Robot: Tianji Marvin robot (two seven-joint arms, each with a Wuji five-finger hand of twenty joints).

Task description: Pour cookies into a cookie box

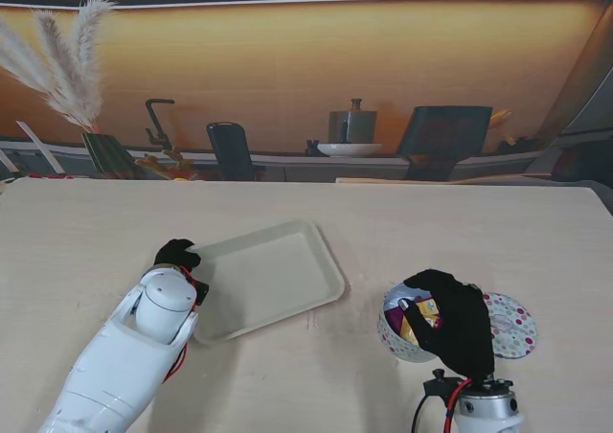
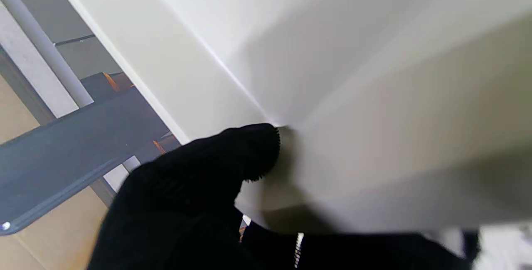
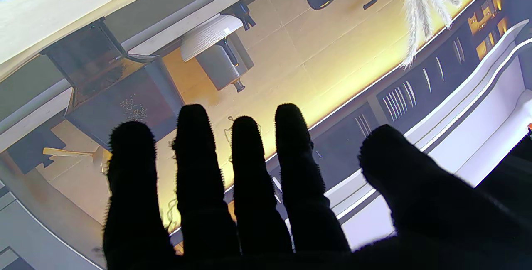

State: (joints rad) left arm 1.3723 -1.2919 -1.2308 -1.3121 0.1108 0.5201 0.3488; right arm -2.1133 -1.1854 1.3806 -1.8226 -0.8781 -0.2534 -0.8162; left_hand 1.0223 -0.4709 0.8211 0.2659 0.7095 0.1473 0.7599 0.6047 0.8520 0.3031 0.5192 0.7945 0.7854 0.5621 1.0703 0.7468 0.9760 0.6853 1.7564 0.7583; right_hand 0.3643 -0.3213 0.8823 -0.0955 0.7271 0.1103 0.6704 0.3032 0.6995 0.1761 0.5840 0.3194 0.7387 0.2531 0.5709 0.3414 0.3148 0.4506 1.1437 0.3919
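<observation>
Gripping the left corner of the cream tray (image 1: 273, 275) with the left hand (image 1: 177, 254), thumb (image 2: 249, 149) pressing on its rim | right hand (image 1: 452, 320) lying over the upright cookie box (image 1: 407, 323), fingers (image 3: 195, 153) looking straight and spread in the wrist view, so grasp unclear | dotted lid (image 1: 512, 326) lying flat just right of the box | tray and box sitting well apart on the table (image 1: 96, 222)

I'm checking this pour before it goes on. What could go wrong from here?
1. The left hand grips only the corner of the shallow cream tray; it may slip or pivot.
2. The right hand hovers over the cookie cup, its fingers spread in the wrist view, so no hold is confirmed.
3. The cup sits well right of the tray, but the tray is already empty, so no cookies are left in it to spill.
</observation>
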